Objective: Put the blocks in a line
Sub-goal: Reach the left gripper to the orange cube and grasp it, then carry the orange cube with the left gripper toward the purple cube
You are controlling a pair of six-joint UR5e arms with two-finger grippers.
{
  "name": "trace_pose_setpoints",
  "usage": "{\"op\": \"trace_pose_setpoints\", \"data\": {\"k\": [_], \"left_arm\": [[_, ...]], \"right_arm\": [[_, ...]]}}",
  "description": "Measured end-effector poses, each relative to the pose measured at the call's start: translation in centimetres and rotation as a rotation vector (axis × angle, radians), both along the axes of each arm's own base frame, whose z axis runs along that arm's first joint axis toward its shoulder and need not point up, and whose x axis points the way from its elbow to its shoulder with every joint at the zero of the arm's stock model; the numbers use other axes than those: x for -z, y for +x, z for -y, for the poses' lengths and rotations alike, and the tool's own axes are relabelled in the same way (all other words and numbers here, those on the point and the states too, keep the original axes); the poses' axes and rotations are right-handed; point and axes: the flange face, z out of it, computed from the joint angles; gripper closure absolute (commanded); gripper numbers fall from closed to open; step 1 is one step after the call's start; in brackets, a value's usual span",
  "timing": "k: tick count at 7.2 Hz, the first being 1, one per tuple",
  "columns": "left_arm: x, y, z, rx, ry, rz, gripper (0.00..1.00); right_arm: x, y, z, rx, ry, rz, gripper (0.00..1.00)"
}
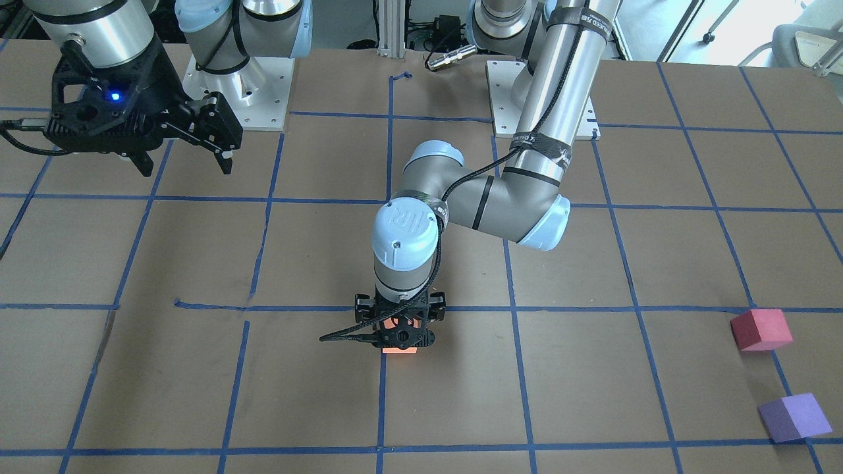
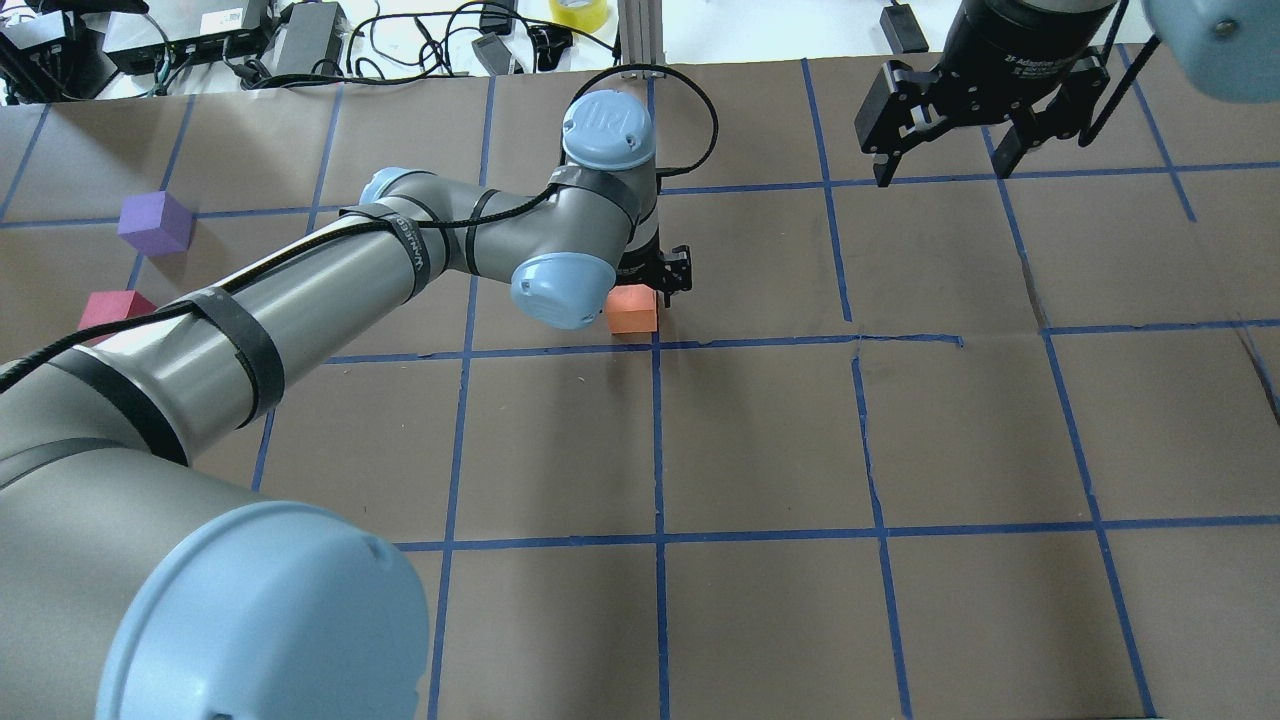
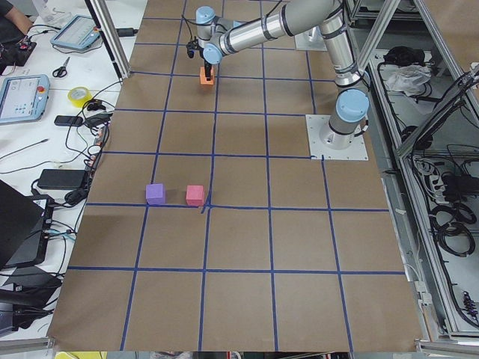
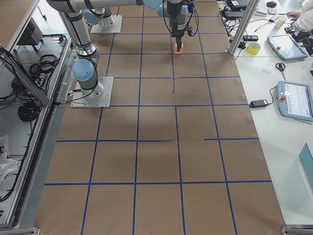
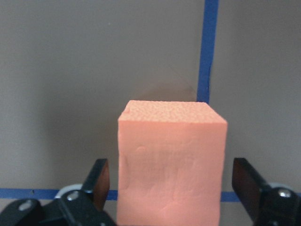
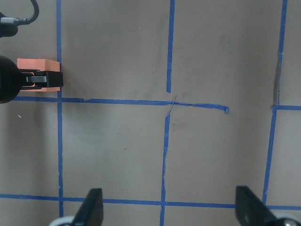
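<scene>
My left arm reaches to the middle of the bench (image 1: 593, 395), wrist vertical. My left claw (image 5: 169, 176) points down, apart, straddling the orange block (image 2: 631, 310) on the bench, with gaps on both sides. High up, my right claw (image 2: 943, 172) hangs apart. Blocks: 3, the orange one, one red block (image 1: 761, 329), one purple block (image 1: 793, 417), these two near each other, well off to my left
</scene>
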Motion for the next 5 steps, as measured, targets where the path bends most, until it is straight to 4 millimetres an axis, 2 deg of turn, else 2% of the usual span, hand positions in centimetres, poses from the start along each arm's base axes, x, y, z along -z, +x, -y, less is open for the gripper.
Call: {"op": "trace_pose_setpoints", "data": {"k": [1,2,3,4,5], "left_arm": [[-0.5,0.1,0.4,-0.001,-0.020,0.023,0.72],[-1.1,0.4,0.7,-0.001,-0.040,0.049,0.60],[-2.2,0.8,1.0,-0.007,-0.063,0.066,0.76],[-3.9,2.7,2.0,-0.034,-0.093,0.085,0.94],[-6.1,6.8,3.7,-0.109,-0.125,0.102,1.00]], "right_arm": [[0.1,0.0,0.0,-0.001,0.002,0.002,0.00],[0.1,0.0,0.0,0.000,0.004,0.003,0.00],[0.1,0.0,0.0,0.001,0.006,0.004,0.00],[0.1,0.0,0.0,0.002,0.006,0.005,0.00],[0.1,0.1,0.0,0.001,0.006,0.005,0.00]]}}
